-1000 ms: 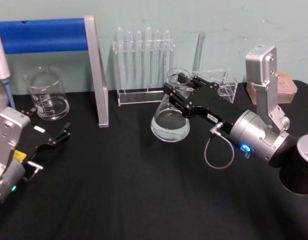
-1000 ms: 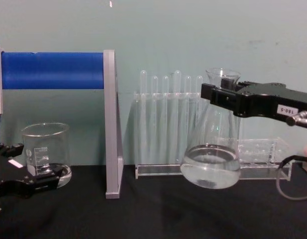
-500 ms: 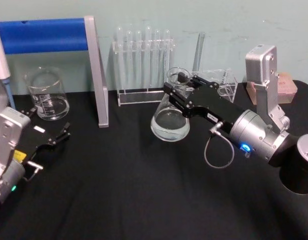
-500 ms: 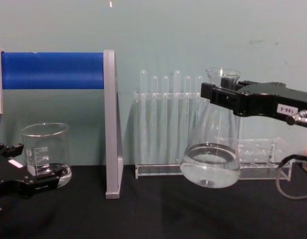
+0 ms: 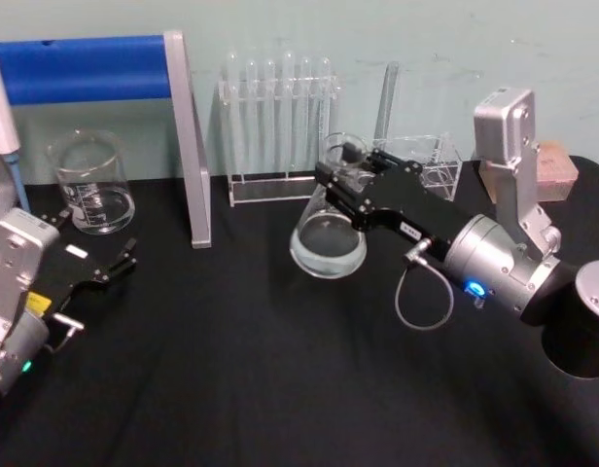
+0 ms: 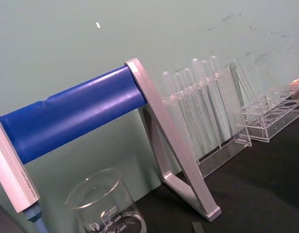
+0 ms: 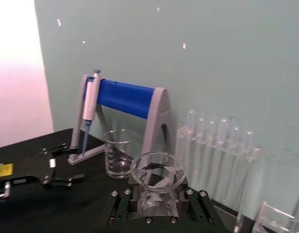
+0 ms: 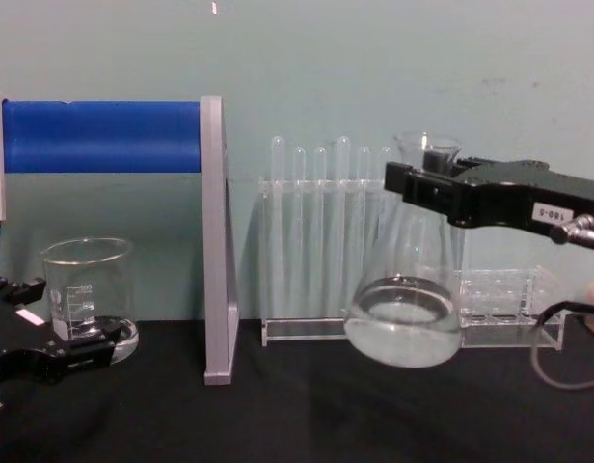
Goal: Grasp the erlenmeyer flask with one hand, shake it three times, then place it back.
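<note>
The erlenmeyer flask (image 5: 328, 240) (image 8: 405, 311) is clear glass with clear liquid in its wide base. It hangs slightly tilted above the black table, in front of the test tube rack. My right gripper (image 5: 340, 173) (image 8: 424, 188) is shut on its neck just under the flared rim (image 7: 157, 171). My left gripper (image 5: 103, 255) (image 8: 56, 347) rests low at the table's left, open, near the glass beaker, holding nothing.
A glass beaker (image 5: 90, 183) (image 6: 107, 204) stands at the back left beside a blue-and-grey pipette stand (image 5: 188, 136). The test tube rack (image 5: 280, 122) and a low clear rack (image 8: 509, 304) line the back wall. A dark cylinder (image 5: 581, 331) of my right arm shows at the right edge.
The flask held by my right gripper has shifted slightly left and a little down, and its liquid has sloshed. The left arm has not moved.
</note>
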### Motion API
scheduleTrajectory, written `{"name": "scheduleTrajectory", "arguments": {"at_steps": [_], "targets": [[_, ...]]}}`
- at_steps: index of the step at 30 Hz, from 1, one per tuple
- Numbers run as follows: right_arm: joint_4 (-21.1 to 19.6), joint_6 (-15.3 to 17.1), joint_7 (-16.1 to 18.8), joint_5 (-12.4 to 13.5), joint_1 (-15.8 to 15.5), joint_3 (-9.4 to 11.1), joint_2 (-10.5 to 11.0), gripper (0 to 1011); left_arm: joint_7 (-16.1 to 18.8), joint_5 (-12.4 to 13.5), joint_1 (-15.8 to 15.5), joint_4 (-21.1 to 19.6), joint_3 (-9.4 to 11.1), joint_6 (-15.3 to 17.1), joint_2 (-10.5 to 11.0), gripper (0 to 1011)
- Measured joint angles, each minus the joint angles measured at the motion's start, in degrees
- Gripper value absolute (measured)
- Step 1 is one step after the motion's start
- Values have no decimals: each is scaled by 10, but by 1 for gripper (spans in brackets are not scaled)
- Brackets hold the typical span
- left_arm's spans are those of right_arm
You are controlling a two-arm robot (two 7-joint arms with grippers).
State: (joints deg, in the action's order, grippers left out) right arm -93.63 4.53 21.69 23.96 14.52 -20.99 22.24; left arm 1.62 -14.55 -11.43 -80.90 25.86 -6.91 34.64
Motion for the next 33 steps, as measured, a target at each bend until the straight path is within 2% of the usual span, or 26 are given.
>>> {"name": "scheduleTrajectory", "arguments": {"at_steps": [6,16,24,33], "targets": [[-10,4,17,1,-4,-17,4,449,0,0,0,0,0,0,0,1001],[-40,7,58,14,-14,-59,14,449,0,0,0,0,0,0,0,1001],[-65,7,92,26,-18,-96,32,449,0,0,0,0,0,0,0,1001],[-85,3,120,41,-18,-123,52,449,0,0,0,0,0,0,0,1001]]}}
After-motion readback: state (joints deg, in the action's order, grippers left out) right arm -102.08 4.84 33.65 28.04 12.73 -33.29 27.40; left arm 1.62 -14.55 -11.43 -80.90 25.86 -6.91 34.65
